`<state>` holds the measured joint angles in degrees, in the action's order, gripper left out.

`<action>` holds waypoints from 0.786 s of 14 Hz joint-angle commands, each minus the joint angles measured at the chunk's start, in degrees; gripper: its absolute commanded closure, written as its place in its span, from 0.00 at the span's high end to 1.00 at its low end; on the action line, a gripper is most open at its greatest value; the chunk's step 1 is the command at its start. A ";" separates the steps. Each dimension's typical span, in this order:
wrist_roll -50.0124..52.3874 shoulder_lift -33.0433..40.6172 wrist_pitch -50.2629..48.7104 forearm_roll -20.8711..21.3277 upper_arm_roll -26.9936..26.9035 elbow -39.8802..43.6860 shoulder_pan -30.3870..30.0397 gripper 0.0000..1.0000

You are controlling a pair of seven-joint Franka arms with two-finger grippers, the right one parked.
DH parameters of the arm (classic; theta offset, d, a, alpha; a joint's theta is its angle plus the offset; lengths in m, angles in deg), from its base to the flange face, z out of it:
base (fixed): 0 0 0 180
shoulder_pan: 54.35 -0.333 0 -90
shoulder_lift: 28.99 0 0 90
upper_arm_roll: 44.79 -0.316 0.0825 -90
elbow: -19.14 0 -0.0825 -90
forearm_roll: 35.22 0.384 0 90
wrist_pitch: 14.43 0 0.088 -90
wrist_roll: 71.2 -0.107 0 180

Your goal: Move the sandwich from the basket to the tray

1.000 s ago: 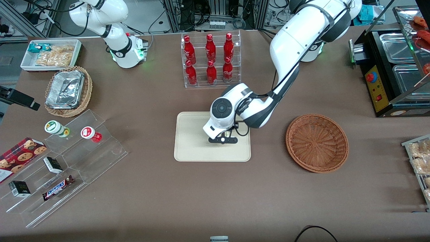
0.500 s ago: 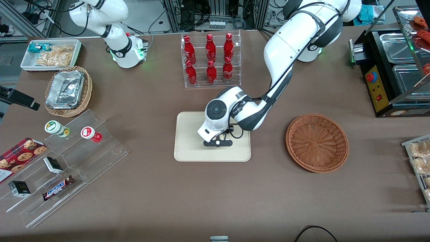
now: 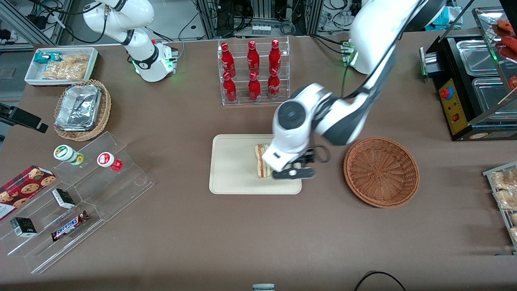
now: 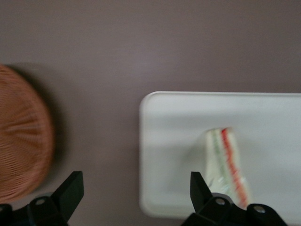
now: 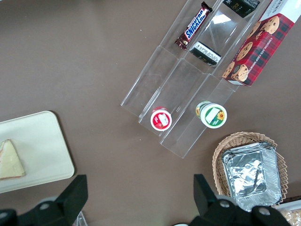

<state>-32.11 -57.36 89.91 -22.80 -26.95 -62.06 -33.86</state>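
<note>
Basket [image 3: 381, 171] holds nothing. Tray [image 3: 232, 169] holds the sandwich [image 3: 261, 161], a pale wedge with red and green filling stripes, lying near the tray's middle. Gripper [image 3: 294, 173] above the tray's basket-side end, fingers spread wide, holding nothing.

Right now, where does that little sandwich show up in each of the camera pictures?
Front view: sandwich lies on the tray, beside the gripper.
Left wrist view: sandwich on the tray, fingers open and clear of it.
Right wrist view: sandwich on the tray.
Shared landmark: the tray.
</note>
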 commanded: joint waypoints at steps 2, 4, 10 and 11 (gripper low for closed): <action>-17.94 15.15 -12.80 -7.74 0.01 -5.29 -9.04 1.00; -25.51 20.17 -20.10 -9.07 0.01 -4.94 -14.49 1.00; -35.74 26.35 -33.64 -8.99 -0.78 1.29 -26.55 1.00; -35.74 26.34 -34.63 -8.90 -0.70 1.83 -26.65 1.00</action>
<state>-67.68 -30.72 58.19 -31.01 -28.32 -62.33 -59.75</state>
